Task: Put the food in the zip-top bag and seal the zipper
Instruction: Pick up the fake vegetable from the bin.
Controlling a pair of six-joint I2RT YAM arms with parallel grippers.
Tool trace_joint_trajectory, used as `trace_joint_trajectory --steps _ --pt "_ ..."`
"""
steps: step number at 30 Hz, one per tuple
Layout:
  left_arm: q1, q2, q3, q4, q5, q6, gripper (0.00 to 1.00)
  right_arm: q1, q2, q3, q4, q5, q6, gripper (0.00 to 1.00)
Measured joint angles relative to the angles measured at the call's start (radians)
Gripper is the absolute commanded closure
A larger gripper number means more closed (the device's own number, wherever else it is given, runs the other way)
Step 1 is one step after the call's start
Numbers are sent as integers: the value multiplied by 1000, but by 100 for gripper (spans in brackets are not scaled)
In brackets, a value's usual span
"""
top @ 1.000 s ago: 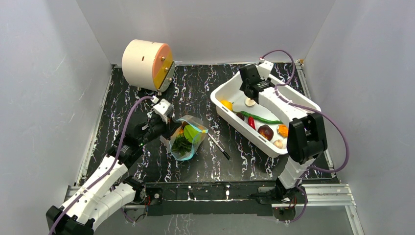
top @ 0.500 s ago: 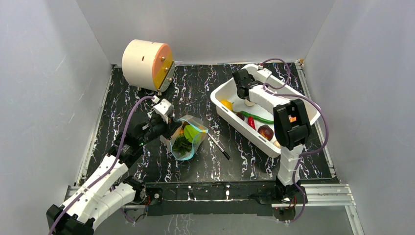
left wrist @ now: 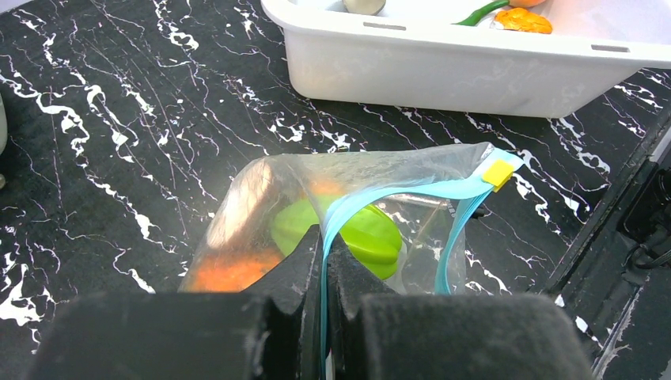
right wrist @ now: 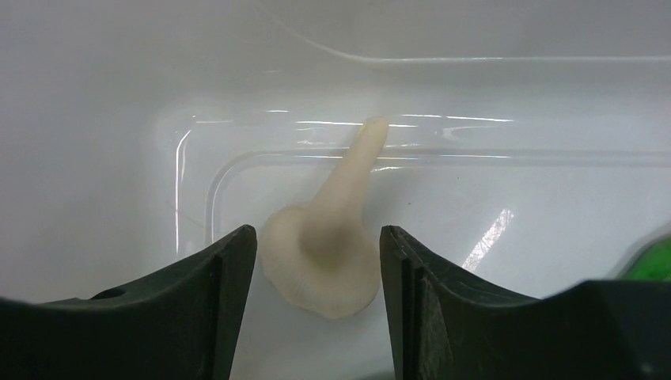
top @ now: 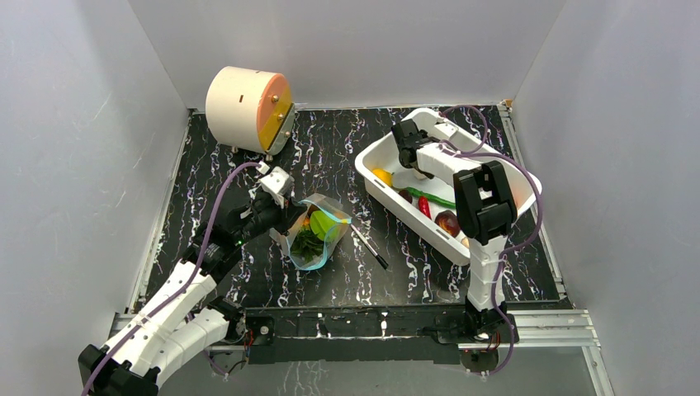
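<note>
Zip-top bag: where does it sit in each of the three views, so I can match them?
Top external: zip-top bag left of centre, at the left gripper.
Left wrist: lower middle, its blue zipper pinched by that gripper.
Right wrist: not in it.
Shared landmark: the white tub, on the right in top external, along the top in left wrist, filling right wrist.

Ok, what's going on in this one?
The left gripper is shut on the zipper of the zip-top bag, whose mouth is open; a green toy and an orange toy are inside. The right gripper is down in the white tub, jaws open either side of a cream garlic-like toy, not yet closed. A red chili and other food wait there.
</note>
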Motion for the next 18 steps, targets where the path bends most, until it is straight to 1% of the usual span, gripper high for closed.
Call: trace_joint_trajectory --steps 4,7,9,12,15,16,17,18 --pt "0 0 0 0 -3 2 100 -5 18 0 -2 3 4 50" --pt "0 0 0 0 -8 2 100 -5 19 -2 1 3 3 58" --pt "0 2 0 0 -15 2 100 -5 19 -4 13 2 -2 60" --pt "0 6 1 -4 -24 2 100 -6 19 -11 33 2 -13 67" --pt "0 9 5 -15 -36 2 100 -6 18 -20 55 -1 -26 65" --pt "0 9 10 -22 -45 2 100 -6 18 -33 67 -7 -31 62" --pt "0 9 16 -32 -51 1 100 -8 18 -50 77 -13 -32 63" --pt "0 9 23 -37 -56 -1 100 -10 18 -63 87 -20 -36 68"
